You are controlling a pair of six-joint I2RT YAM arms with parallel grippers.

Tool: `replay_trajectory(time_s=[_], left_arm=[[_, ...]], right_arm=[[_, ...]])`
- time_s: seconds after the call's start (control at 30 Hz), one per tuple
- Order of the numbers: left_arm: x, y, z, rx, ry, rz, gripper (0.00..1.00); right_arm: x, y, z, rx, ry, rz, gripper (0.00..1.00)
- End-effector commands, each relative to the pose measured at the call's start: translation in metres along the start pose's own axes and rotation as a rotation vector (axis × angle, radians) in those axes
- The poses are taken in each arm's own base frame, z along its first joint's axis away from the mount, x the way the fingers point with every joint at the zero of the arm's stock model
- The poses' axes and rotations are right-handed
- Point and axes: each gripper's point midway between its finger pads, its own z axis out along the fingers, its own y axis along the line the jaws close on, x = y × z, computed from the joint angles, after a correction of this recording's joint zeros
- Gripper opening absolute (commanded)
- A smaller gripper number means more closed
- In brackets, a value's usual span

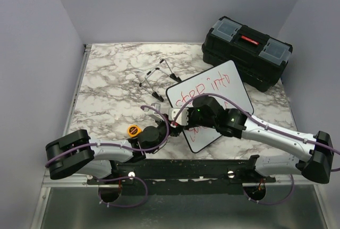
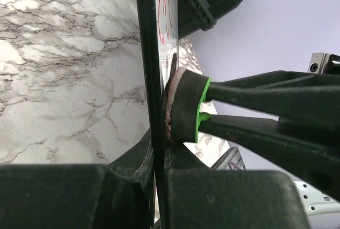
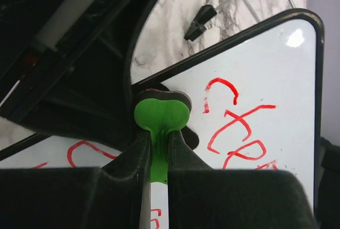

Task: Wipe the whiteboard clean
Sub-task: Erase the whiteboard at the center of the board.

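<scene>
The whiteboard [image 1: 226,83], white with a thin black rim and red handwriting, is held tilted up off the table. My left gripper [image 1: 169,128] is shut on its lower left rim; in the left wrist view [image 2: 158,186] the board's edge [image 2: 150,53] runs straight up from between the jaws. My right gripper [image 1: 182,117] is shut on the stem of a green-backed eraser [image 3: 162,113], and in the right wrist view [image 3: 158,152] its dark felt pad presses flat on the board [image 3: 271,59] next to the red letters. The eraser also shows in the left wrist view [image 2: 186,109].
A black toolbox [image 1: 247,51] stands at the back right, just behind the board. A thin black wire easel stand [image 1: 159,77] lies on the marble table [image 1: 111,75] left of the board. A small orange object [image 1: 134,130] sits by the left arm.
</scene>
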Motion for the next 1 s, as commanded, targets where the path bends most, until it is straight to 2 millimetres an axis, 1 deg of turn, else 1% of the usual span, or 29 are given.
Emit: replay_trajectory(time_s=[0.0, 0.03, 0.07, 0.13, 0.23, 0.27, 0.33, 0.4, 0.47, 0.5, 0.57, 0.63, 0.7, 0.77, 0.83, 0.9, 0.97], left_arm=[[0.002, -0.032, -0.007, 0.142, 0.034, 0.057, 0.00], [0.002, -0.032, -0.007, 0.143, 0.035, 0.057, 0.00], [0.002, -0.033, -0.006, 0.143, 0.034, 0.056, 0.00], [0.004, -0.034, -0.006, 0.149, 0.041, 0.057, 0.00], [0.006, -0.036, -0.005, 0.160, 0.052, 0.061, 0.00], [0.008, -0.037, -0.005, 0.173, 0.058, 0.062, 0.00], [0.009, -0.037, -0.006, 0.177, 0.061, 0.064, 0.00], [0.011, -0.035, -0.007, 0.177, 0.064, 0.066, 0.00], [0.011, -0.035, -0.006, 0.182, 0.064, 0.068, 0.00], [0.012, -0.035, -0.006, 0.184, 0.065, 0.071, 0.00], [0.013, -0.036, -0.005, 0.188, 0.071, 0.074, 0.00], [0.013, -0.038, -0.004, 0.191, 0.071, 0.076, 0.00], [0.013, -0.038, -0.003, 0.193, 0.072, 0.080, 0.00], [0.014, -0.038, -0.004, 0.192, 0.074, 0.079, 0.00], [0.014, -0.037, -0.003, 0.190, 0.075, 0.080, 0.00], [0.014, -0.037, -0.003, 0.190, 0.076, 0.080, 0.00], [0.015, -0.038, -0.003, 0.192, 0.077, 0.079, 0.00]], right_arm=[[0.038, 0.079, -0.002, -0.359, 0.064, -0.085, 0.01], [0.037, 0.074, 0.002, -0.334, 0.069, -0.074, 0.01], [0.034, 0.065, 0.008, -0.290, 0.072, -0.059, 0.01], [0.021, 0.039, 0.018, -0.174, 0.072, -0.004, 0.01], [-0.001, -0.014, 0.032, 0.064, 0.067, 0.137, 0.01], [-0.010, -0.045, 0.034, 0.167, 0.063, 0.242, 0.01], [-0.008, -0.049, 0.031, 0.158, 0.051, 0.287, 0.01], [0.007, -0.045, 0.027, 0.135, 0.058, 0.313, 0.01], [0.025, -0.034, 0.023, 0.091, 0.072, 0.332, 0.01], [0.033, -0.022, 0.020, 0.037, 0.078, 0.329, 0.01], [0.037, 0.014, 0.015, -0.134, 0.042, 0.270, 0.01], [0.035, 0.049, 0.008, -0.288, -0.009, 0.241, 0.01], [0.030, 0.068, 0.005, -0.392, -0.046, 0.230, 0.01], [0.020, 0.069, 0.006, -0.424, -0.075, 0.235, 0.01], [0.007, 0.057, 0.012, -0.390, -0.099, 0.254, 0.01], [-0.007, 0.031, 0.020, -0.294, -0.116, 0.294, 0.01], [-0.013, -0.002, 0.030, -0.154, -0.108, 0.369, 0.00]])
